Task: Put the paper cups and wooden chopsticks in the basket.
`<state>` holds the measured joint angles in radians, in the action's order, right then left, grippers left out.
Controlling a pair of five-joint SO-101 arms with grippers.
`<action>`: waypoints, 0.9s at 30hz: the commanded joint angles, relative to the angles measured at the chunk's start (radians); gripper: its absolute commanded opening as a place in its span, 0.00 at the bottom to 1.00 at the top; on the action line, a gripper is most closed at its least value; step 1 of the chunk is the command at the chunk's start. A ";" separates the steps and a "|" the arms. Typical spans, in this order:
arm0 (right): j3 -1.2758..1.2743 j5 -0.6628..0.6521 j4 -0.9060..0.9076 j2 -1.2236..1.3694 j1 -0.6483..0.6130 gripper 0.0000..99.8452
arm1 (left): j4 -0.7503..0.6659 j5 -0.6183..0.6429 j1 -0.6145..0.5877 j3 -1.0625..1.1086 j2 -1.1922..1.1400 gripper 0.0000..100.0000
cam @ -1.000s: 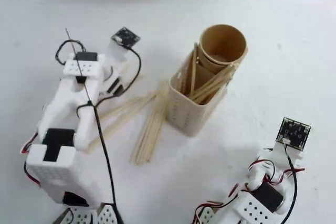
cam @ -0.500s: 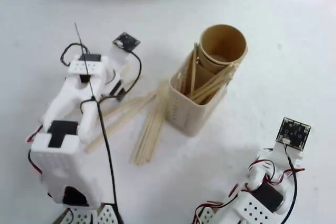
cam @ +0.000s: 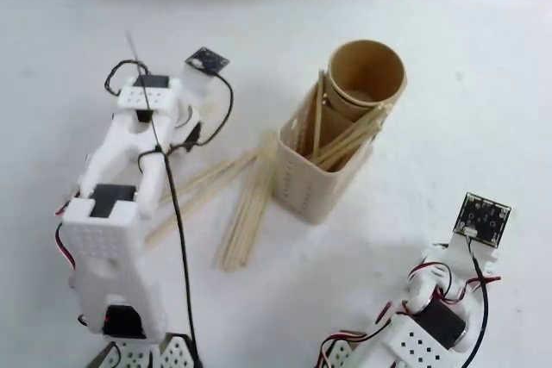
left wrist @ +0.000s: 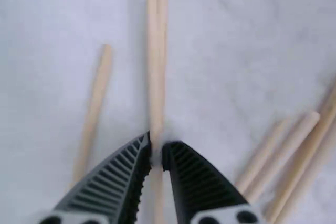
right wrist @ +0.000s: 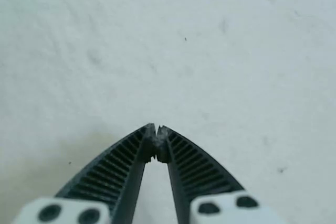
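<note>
ok, left gripper [left wrist: 156, 149] clamped on a chopstick [left wrist: 152, 66] lying in line with the jaws. loose chopsticks [cam: 248, 204] fan diagonally on the table [cam: 457, 66], mid-left beside the basket [cam: 304, 191]; basket holds an upright cup [cam: 366, 71] and leaning sticks [cam: 349, 140]. right gripper [right wrist: 156, 141] closed, front-right corner.

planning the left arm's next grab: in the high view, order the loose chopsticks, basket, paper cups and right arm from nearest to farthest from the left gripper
From the left gripper:
1. loose chopsticks, on the table at its tips
2. basket, mid-table
3. paper cups, in the basket's far end
4. right arm, near right corner
</note>
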<state>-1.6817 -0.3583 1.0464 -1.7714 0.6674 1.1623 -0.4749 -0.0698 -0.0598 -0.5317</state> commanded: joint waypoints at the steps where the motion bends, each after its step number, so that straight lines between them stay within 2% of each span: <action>1: -0.011 -0.008 0.002 0.004 0.001 0.02 | 0.015 0.038 -0.013 -0.041 0.179 0.02; 9: -0.011 -0.008 0.002 0.004 0.001 0.02 | 0.092 0.084 0.088 -0.037 0.599 0.02; 12: -0.011 -0.008 0.002 0.004 0.001 0.02 | 0.112 0.107 0.202 -0.037 0.805 0.02; 16: -0.011 -0.008 0.002 0.004 0.001 0.02 | 0.107 0.138 0.410 -0.038 1.058 0.02; 19: -0.011 -0.008 0.002 0.004 0.002 0.02 | 0.017 0.141 0.578 -0.035 1.168 0.02; 22: -0.011 -0.008 0.002 0.004 0.002 0.02 | -0.140 0.143 0.704 -0.035 1.182 0.02; 27: -0.011 -0.008 0.002 0.004 0.004 0.02 | -0.339 0.166 0.766 -0.035 1.109 0.02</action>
<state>-1.6817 -0.3583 1.0464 -1.7714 0.6674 0.9766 -0.3445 0.6544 -0.0614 0.6145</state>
